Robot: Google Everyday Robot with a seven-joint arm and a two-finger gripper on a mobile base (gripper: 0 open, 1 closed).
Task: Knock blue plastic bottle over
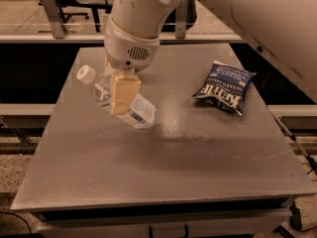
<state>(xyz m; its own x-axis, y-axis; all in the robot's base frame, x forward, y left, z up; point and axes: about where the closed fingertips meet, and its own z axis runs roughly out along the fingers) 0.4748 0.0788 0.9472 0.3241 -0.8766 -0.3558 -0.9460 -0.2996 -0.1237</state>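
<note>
My gripper (118, 98) is hanging over the left half of the grey table (163, 172). My tan fingers (123, 90) are clamping the clear plastic bottle with the white cap and pale blue label (140, 112). The bottle is leaning steeply, cap toward the left edge and base low near the table. My gripper is holding the bottle. One dark blue crisp bag (223, 88) is lying well apart at right. The front half is lying open. One bottle, one bag.

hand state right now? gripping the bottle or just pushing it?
Hand: low over the table, gripping the tilted blue plastic bottle; closed.
</note>
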